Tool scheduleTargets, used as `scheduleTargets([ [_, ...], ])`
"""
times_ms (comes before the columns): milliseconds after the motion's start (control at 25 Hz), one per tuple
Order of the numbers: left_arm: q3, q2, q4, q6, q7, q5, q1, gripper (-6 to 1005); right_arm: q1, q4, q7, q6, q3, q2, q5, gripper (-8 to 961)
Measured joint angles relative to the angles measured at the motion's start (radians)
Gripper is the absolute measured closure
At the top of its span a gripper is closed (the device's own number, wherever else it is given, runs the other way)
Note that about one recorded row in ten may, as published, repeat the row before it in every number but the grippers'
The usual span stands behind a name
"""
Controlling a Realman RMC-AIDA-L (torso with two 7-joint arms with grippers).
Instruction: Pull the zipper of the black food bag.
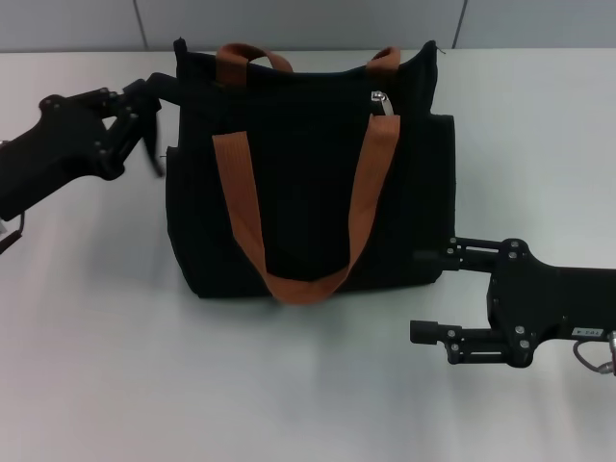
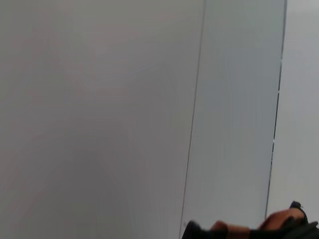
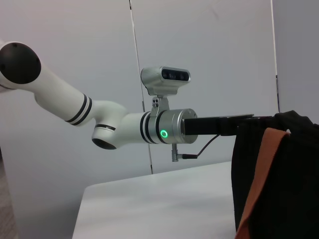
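The black food bag (image 1: 308, 173) stands upright mid-table, its brown-orange straps (image 1: 361, 207) looping down its face. The zipper (image 1: 380, 99), a small silvery tab, sits on the top edge towards the bag's right end. My left gripper (image 1: 164, 130) is nearly shut at the bag's upper left corner, pinching a black strip that sticks out there. Open and holding nothing, my right gripper (image 1: 417, 294) rests near the bag's lower right corner. The right wrist view shows the left gripper (image 3: 219, 124) reaching the bag (image 3: 289, 189).
A white table (image 1: 144, 366) carries the bag, with a grey panelled wall (image 1: 308, 19) behind. The left wrist view shows mostly wall, with a sliver of the bag (image 2: 304, 231) and strap (image 2: 281, 219) at its edge.
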Motion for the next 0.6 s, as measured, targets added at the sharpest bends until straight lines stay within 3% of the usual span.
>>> scheduleTargets([
  [160,0.007,0.037,0.059,0.028,-0.177,0.094,0.011,841,0.002,0.001,-0.002,0.009,0.002,0.000,-0.001,215],
  [200,0.007,0.037,0.059,0.028,-0.177,0.094,0.011,814,0.002,0.001,-0.002,0.009,0.002,0.000,-0.001,215],
  [280,0.004,0.068,0.090,0.072,-0.264,0.140,0.018,762,0.002,0.001,-0.002,0.026,-0.001,0.000,-0.001,215],
  [480,-0.046,0.091,0.094,0.185,-0.286,0.129,0.038,637,0.002,0.003,-0.003,0.043,-0.002,0.001,-0.001,215],
  [600,-0.060,0.093,0.093,0.295,-0.278,0.127,0.041,540,0.002,0.004,-0.003,0.049,-0.002,0.001,-0.001,216],
])
